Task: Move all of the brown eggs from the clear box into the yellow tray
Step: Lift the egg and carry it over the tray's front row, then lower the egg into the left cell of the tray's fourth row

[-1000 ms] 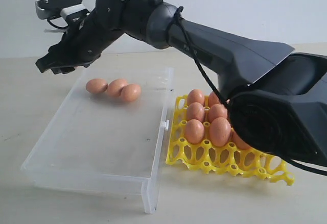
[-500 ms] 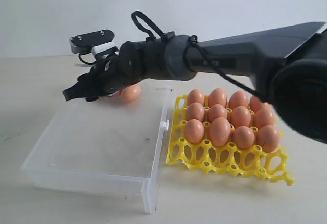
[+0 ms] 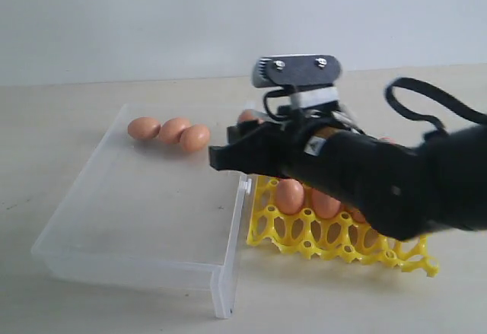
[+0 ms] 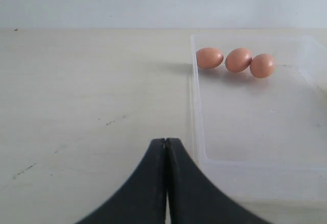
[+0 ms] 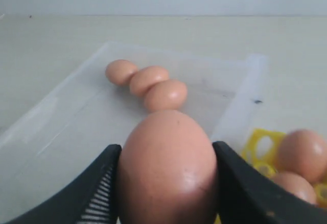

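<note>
Going off the exterior cam mostly. Got the right gripper (image 5: pixel 164 155) clamped on one brown egg (image 5: pixel 166 175), with a dark finger pressed on either side of the shell, dead obvious from the right wrist cam. Seems to hang roughly over the line where the clear box (image 3: pixel 137 264) meets the yellow tray (image 3: pixel 327 236), fingers aimed toward 9 o'clock. Can only catch a sliver of that held egg in the exterior view, poking up behind the fingers.

Counting three more lying loose in the clear box, bunched in a row at its 11 o'clock corner: the outer egg (image 3: pixel 144 128), the middle egg (image 3: pixel 174 130) and the inner egg (image 3: pixel 195 138).

Finding the yellow tray just beside the box at its 3 o'clock, right by the little side latch (image 3: pixel 246 186). Can make out a couple of seated eggs (image 3: pixel 289 195) in the cups, but losing most of the tray behind the arm, so can't give a count. Seeing bare yellow cups along the tray's 6 o'clock edge.

Spotting the left gripper (image 4: pixel 166 145) only in its own wrist cam: jaws pressed together, gripping nothing, high over the pale table (image 4: pixel 76 106) just outside the box wall and well apart from the three loose eggs.
</note>
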Tool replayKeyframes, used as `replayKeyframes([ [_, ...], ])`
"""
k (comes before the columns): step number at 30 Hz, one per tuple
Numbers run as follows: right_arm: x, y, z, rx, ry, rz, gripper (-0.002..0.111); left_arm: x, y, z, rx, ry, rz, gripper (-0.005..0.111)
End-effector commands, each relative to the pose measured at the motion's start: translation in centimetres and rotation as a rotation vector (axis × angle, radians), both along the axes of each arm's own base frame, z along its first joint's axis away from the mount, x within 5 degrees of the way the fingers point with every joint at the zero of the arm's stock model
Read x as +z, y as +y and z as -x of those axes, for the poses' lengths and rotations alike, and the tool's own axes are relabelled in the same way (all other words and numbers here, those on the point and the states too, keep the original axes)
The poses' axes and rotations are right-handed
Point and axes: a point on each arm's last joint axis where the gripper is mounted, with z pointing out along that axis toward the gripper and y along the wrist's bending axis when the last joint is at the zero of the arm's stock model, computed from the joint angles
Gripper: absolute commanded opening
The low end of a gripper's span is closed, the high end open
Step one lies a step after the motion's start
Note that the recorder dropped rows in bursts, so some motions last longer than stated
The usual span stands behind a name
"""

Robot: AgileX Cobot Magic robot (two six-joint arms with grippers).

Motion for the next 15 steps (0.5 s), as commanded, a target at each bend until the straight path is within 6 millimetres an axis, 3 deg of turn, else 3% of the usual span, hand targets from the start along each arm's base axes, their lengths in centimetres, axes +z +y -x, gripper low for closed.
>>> replayKeyframes([
  [1,-1.3,-2.6,2.5,-0.059,0.045,0.006,0.000,0.2,0.0,0.0,0.001,-0.014,0.001,0.000],
  [5,-2.5,-2.4,3.5,-0.054,0.087,0.028,0.000,0.2,0.0,0.0,0.001,-0.014,0.001,0.000],
  [15,-4.9,-2.1,3.4,-0.051,0.137,0.092,0.000,0.2,0.0,0.0,0.001,-0.014,0.001,0.000],
])
